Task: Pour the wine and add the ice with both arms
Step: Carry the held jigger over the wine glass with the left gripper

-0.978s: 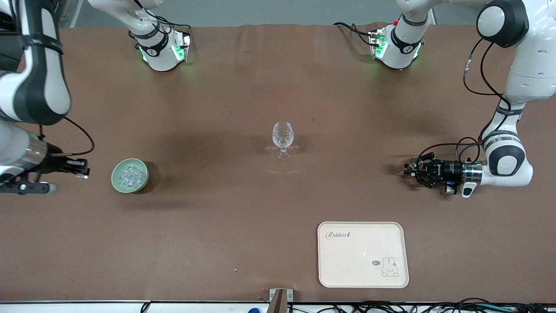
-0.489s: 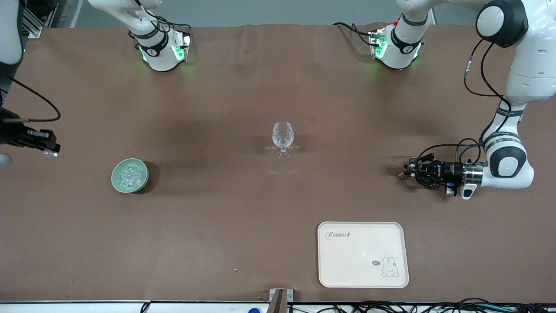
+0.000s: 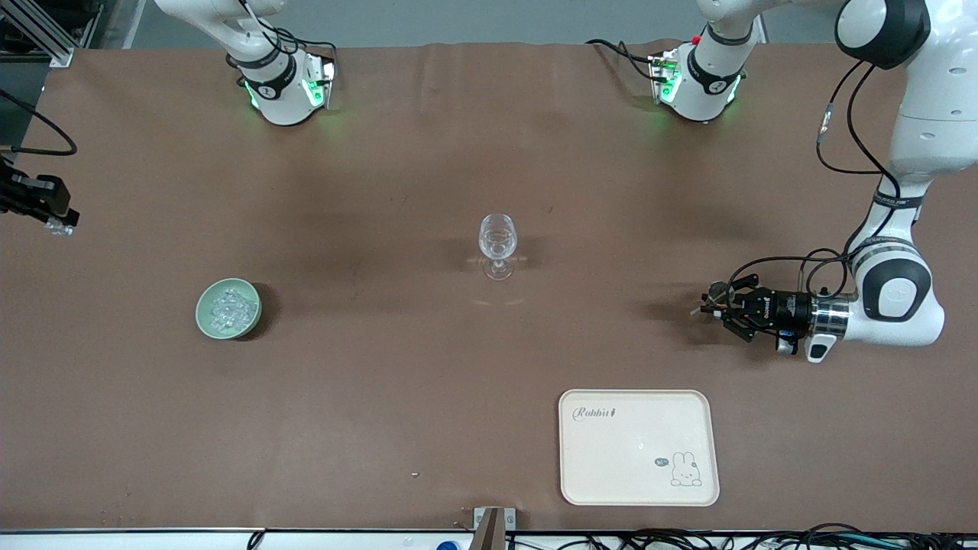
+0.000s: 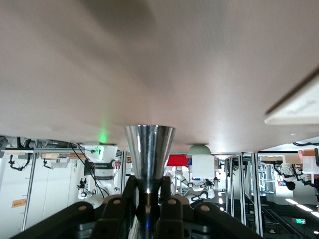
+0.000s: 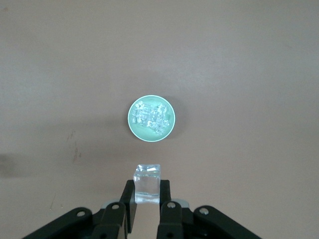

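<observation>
Brown table (image 3: 382,382); right hand (image 3: 53,221), half cut off, grips ice cube (image 5: 147,183)

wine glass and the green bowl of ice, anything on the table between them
Nothing: in the front view only bare brown table runs between the wine glass and the green bowl of ice.

The cream tray (image 3: 639,447) on the desk (image 3: 428,382) carries the only readable word, "Rabbit", in script at its corner toward the robots, with a small rabbit drawing at the corner nearest the front camera. The tray lies nearer that camera than the left claw (image 3: 707,308). Small print on the left claw's body cannot be read.
</observation>
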Available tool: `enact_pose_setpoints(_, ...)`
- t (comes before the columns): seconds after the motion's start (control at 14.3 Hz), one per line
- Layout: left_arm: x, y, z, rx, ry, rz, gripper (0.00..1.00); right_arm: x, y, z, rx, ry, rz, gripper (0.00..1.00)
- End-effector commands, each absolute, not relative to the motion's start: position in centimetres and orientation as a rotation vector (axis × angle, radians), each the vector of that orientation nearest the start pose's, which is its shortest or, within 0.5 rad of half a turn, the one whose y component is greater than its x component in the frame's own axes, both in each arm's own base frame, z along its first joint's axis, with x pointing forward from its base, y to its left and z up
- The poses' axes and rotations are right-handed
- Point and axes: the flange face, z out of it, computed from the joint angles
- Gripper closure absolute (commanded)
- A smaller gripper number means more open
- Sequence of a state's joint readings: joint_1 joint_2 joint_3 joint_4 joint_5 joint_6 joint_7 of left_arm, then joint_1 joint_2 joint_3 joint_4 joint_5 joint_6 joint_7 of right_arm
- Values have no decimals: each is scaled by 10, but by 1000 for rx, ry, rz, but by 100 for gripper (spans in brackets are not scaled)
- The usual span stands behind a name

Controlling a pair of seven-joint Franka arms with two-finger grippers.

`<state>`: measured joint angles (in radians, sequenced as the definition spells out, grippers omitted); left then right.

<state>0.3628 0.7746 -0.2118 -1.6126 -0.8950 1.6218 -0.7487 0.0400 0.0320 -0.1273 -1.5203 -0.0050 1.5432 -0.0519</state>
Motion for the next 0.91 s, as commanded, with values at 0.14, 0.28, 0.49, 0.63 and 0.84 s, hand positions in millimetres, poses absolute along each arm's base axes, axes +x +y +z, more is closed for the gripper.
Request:
enact_pose_setpoints(0.14, 646, -30, 247, 1643, 1401, -1164, 99, 554, -45, 625, -3165, 44, 17, 95)
enact_pose_setpoints(0.28, 650, -51, 254, 1644, 1390, -1156, 99, 553, -45, 625, -3164, 44, 19, 95)
enact_pose_setpoints(0.49, 647, -81, 257, 1648, 1370, -1153, 99, 553, -45, 625, -3170, 44, 22, 95)
enact_pose_setpoints(0.63, 641, -102, 254, 1649, 1358, -1169, 99, 553, -45, 626, -3170, 44, 22, 95)
enact_pose_setpoints(0.84, 629, -137, 259, 1656, 1358, -1149, 99, 553, -45, 626, -3170, 44, 22, 95)
